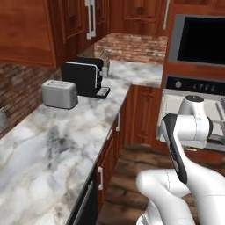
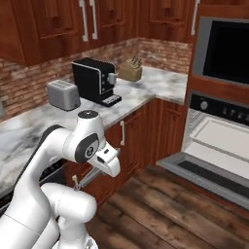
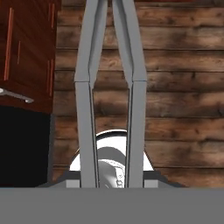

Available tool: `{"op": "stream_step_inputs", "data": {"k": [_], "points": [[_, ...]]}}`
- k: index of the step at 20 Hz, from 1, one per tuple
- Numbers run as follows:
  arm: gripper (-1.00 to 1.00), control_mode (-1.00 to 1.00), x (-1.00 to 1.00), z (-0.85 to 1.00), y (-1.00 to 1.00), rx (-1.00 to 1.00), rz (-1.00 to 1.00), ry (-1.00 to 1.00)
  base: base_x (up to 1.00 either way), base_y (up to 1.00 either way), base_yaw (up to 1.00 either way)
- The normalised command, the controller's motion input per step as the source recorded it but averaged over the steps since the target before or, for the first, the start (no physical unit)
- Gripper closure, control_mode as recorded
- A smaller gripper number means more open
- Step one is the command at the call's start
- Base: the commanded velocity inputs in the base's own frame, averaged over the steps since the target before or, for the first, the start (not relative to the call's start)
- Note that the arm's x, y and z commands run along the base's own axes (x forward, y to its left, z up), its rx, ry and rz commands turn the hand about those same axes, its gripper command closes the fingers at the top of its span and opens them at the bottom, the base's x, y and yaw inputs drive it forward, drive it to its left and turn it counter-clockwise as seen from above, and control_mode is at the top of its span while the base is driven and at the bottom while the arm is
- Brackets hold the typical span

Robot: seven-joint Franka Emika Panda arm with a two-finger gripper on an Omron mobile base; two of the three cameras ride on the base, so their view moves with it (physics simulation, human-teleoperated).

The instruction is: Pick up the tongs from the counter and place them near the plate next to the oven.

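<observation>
- Fingers hidden behind the tongs (image 3: 111, 87) — presumably clamped on them, though the grip cannot be told.
- Tongs run ahead of the fingers (over wooden floor (image 3: 183, 65)).
- Arm folded low, gripper (image 2: 77, 184) pointing down.

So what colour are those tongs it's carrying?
Plain silver-grey metal; the tongs show best in the hand view, over the brown wooden floor.

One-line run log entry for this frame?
phase: carrying | gripper: shut on tongs | tongs: held over wood floor, off counter | oven: door open | plate: not seen
</observation>
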Motion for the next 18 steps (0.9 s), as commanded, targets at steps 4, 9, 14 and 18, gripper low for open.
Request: {"op": "stream_step_inputs", "data": {"k": [4,9,14,18], "points": [[1.0,1.0,0.0,0.0,0.0,0.0,0.0,0.0,0.62,-0.57,0.2],[1.0,1.0,0.0,0.0,0.0,0.0,0.0,0.0,0.5,-0.48,0.22],[1.0,1.0,0.0,0.0,0.0,0.0,0.0,0.0,0.4,-0.54,0.23],[1.0,1.0,0.0,0.0,0.0,0.0,0.0,0.0,0.36,-0.55,0.19]]}}
